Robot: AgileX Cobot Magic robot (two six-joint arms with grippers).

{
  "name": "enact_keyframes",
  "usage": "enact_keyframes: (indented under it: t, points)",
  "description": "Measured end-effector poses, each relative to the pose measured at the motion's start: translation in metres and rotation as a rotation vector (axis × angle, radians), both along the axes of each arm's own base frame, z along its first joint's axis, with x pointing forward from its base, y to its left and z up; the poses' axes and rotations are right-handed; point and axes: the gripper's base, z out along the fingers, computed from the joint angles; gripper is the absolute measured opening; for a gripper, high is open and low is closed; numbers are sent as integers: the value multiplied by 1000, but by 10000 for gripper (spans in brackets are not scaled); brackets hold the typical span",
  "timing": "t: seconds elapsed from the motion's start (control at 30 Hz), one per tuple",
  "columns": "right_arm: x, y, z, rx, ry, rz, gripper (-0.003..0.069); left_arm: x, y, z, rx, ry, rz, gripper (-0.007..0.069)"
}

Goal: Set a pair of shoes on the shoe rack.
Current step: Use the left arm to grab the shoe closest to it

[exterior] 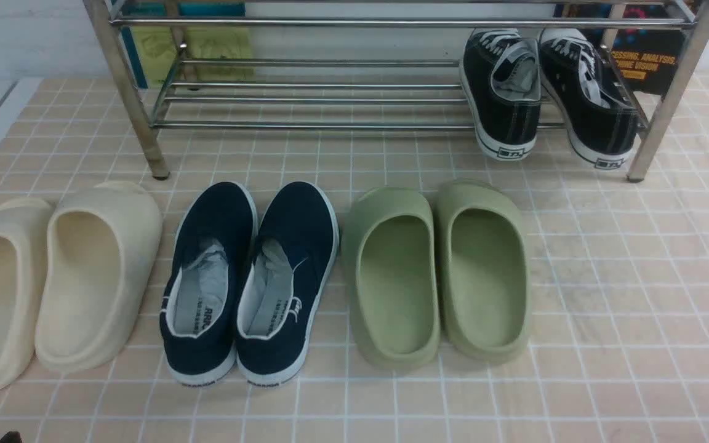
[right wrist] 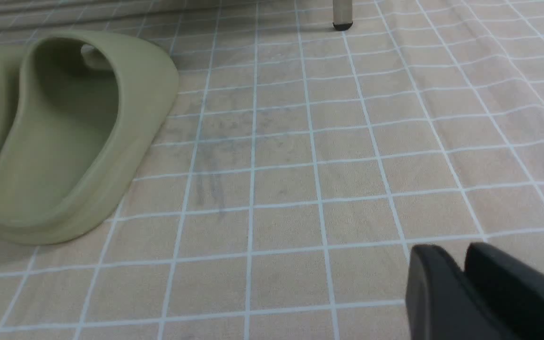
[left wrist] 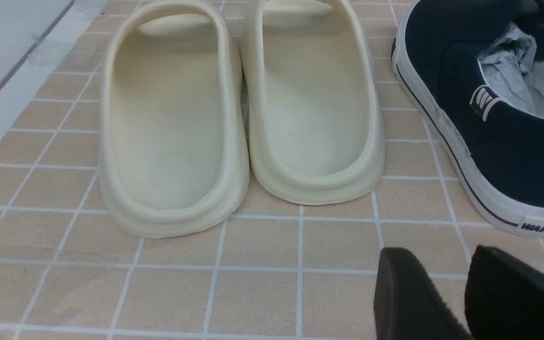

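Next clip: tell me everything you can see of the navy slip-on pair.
The navy slip-on pair looks like dark blue canvas with white rubber soles and pale grey lining, crumpled paper stuffed in both openings, WARRIOR printed on the heel. Both stand upright on the tiled surface, side by side and seemingly touching, toes toward the shoe rack, off it. Cream slippers lie to their left, olive slippers to their right; nothing grips them.

Tiled floor (exterior: 625, 295): rack (exterior: 122, 80), navy sneakers (exterior: 219, 215), slippers (exterior: 391, 277)
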Motion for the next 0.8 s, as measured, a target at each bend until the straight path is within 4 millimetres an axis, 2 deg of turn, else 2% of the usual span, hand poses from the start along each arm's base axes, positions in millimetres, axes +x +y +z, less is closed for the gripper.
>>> enact_keyframes:
  t: [0.8]
  points:
    - [0,0,0,0,0,0,157,0,0,0,18,0,-3,240]
